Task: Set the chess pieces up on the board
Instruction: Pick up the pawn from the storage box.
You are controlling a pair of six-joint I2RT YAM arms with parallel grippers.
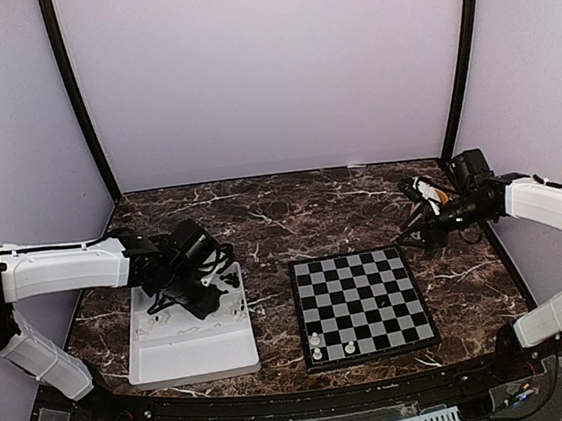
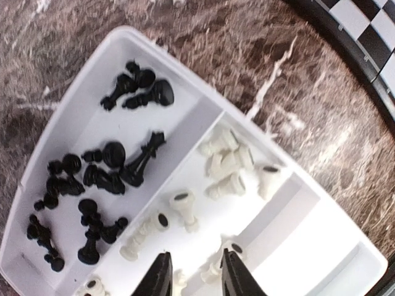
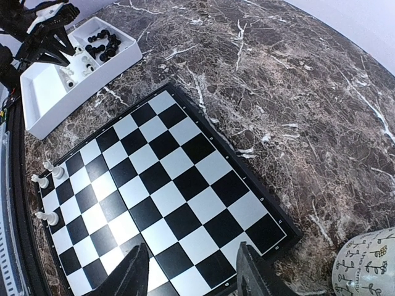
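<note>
The board (image 1: 370,292) lies right of centre, with three white chess pieces (image 1: 316,346) at its near-left corner; they also show in the right wrist view (image 3: 49,179). A white tray (image 1: 191,356) holds the other pieces. In the left wrist view black pieces (image 2: 105,166) fill one compartment and white pieces (image 2: 225,163) the middle one. My left gripper (image 2: 196,275) is open low over the white pieces, with a lying white piece (image 2: 213,269) between its fingertips, not gripped. My right gripper (image 3: 192,277) is open and empty above the board's far-right corner (image 3: 166,179).
A patterned white mug (image 3: 367,265) stands on the marble just beyond the board's far-right corner, close to my right gripper. The tray's near compartment (image 2: 327,240) holds nothing. The board's corner (image 2: 370,24) shows to the tray's right. Dark rails frame the table.
</note>
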